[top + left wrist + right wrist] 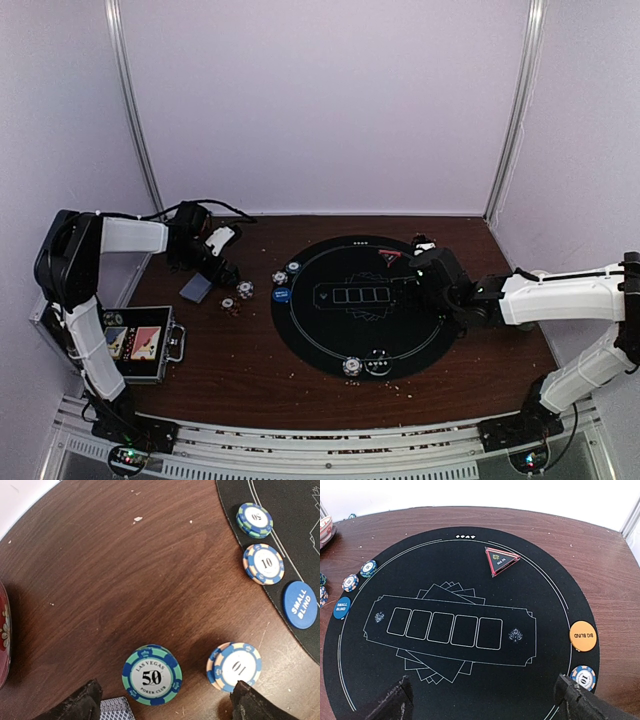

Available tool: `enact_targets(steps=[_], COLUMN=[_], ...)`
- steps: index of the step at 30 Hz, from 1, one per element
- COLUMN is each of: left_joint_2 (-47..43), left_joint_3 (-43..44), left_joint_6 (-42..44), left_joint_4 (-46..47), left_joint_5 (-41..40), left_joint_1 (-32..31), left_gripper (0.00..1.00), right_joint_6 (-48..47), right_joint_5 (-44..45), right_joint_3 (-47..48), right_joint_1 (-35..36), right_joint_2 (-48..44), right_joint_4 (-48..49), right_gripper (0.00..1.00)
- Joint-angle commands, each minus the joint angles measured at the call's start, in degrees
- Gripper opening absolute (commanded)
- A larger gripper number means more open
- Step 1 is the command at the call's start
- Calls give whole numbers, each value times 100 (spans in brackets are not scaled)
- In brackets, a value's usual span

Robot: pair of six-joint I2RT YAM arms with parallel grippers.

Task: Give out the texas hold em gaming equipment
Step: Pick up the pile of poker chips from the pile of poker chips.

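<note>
Left gripper (166, 696) spread wide over the teal 50 chip (151, 675), flat on the table (125, 580) left of the black mat (290, 500). Right gripper (482, 685) spread, empty, above that mat. Probably light, rigid, slick: pinch across the striped rim.

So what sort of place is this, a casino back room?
Most likely a robot test booth, not a casino: plain white walls close in a brown table, a left arm and a right arm are mounted at its near edge, and a black poker mat with chips is laid out.
</note>
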Motion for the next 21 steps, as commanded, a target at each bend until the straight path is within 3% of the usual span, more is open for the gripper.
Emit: enact_targets(steps=[1, 21], left_joint_2=[124, 644], left_joint_3=[209, 650], left_joint_6=[-69, -138], left_joint_4=[283, 119], left_joint_5=[-111, 425], left_joint_1=[48, 309], left_gripper=[91, 71], right_joint_6=[-35, -44], right_joint_5=[125, 152], right_joint_3=[8, 17], right_joint_1=[49, 71], right_joint_2=[-51, -26], right_joint_4=[-17, -8], right_gripper=[100, 100])
